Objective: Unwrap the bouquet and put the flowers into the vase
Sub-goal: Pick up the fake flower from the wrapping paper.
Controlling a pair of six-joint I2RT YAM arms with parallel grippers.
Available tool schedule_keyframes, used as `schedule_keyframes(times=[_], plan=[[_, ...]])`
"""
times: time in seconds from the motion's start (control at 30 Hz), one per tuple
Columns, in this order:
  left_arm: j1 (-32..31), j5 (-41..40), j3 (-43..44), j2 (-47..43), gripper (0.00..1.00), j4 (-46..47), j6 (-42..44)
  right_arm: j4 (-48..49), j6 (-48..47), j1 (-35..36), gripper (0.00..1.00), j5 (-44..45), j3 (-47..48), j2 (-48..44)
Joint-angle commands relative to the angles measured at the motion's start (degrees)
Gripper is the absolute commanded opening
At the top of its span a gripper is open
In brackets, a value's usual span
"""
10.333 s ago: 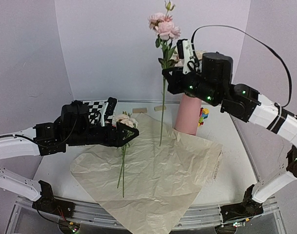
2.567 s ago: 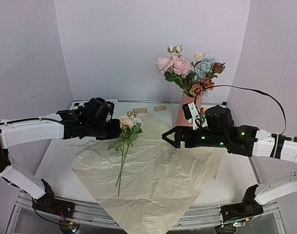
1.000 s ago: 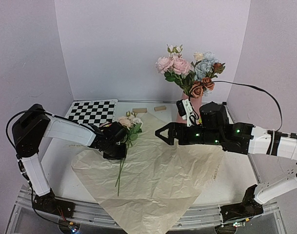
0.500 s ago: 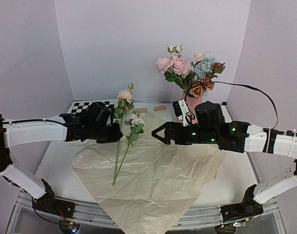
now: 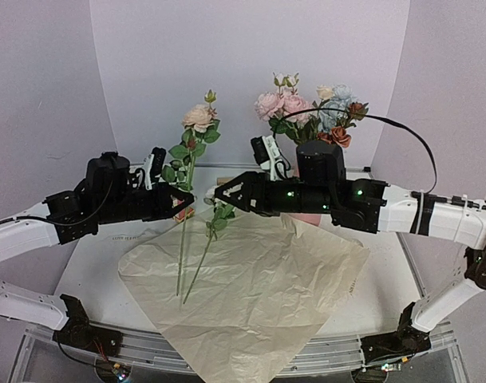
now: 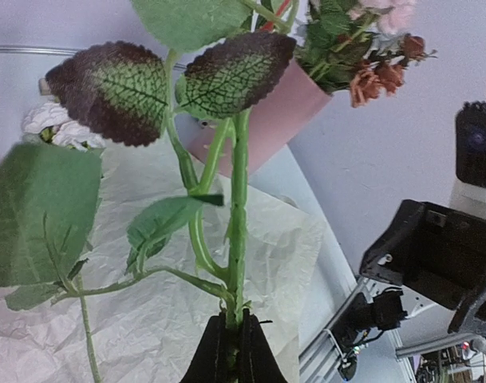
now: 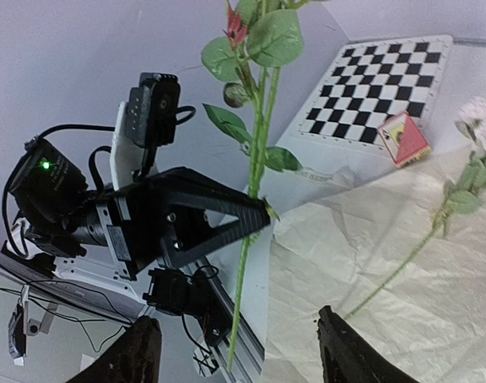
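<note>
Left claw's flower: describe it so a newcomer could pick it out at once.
Find the big crinkled tan paper sheet. At its left side the left claw is shut on a tall upright stem. Unlike the flower lying on the paper beside it, it stands up, topped by a peach bloom.

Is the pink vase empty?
No, the vase has leafy flowers sticking out of its mouth.

the left claw (image 5: 183,199) pinches a tall pink flower (image 5: 199,118) upright over the paper (image 5: 266,279). the right claw (image 5: 218,194) gapes just beside it. a second flower (image 5: 199,266) lies on the paper.
</note>
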Motion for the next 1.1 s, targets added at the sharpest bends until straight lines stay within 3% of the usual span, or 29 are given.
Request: schedule_keyframes(times=[0.0,0.33,0.63,0.87,0.93,0.97,1.03,1.07], plan=[[0.0,8.3,0.1,-2.2,0.03,7.7,1.7,3.6,-0.9,1.1,0.59,-0.9,7.2,3.6],[-0.1,15.3,-2.3,-4.9,0.04,13.5,0.6,3.8,-1.9,1.8,0.43,1.3,14.1,8.4],[-0.5,16.5,-2.3,-5.1,0.03,14.3,-0.4,3.8,-1.9,1.7,0.41,2.3,16.6,10.3],[-1.2,17.1,-2.6,-5.2,0.03,14.5,-0.5,3.8,-1.6,1.8,0.32,0.2,18.5,12.0],[-1.5,17.2,-2.7,-5.1,0.03,14.6,-0.4,3.7,-1.5,1.8,0.25,0.1,18.9,12.3],[-1.6,17.3,-2.8,-5.1,0.03,14.7,-0.3,3.7,-1.4,1.8,0.16,0.1,18.9,12.4],[-1.9,17.4,-3.0,-5.2,0.09,14.7,-0.1,3.6,-1.6,1.8,0.01,0.8,18.6,11.9],[-1.9,17.3,-3.2,-5.3,0.17,14.6,0.0,3.5,-1.9,1.7,0.0,1.2,18.2,11.5]])
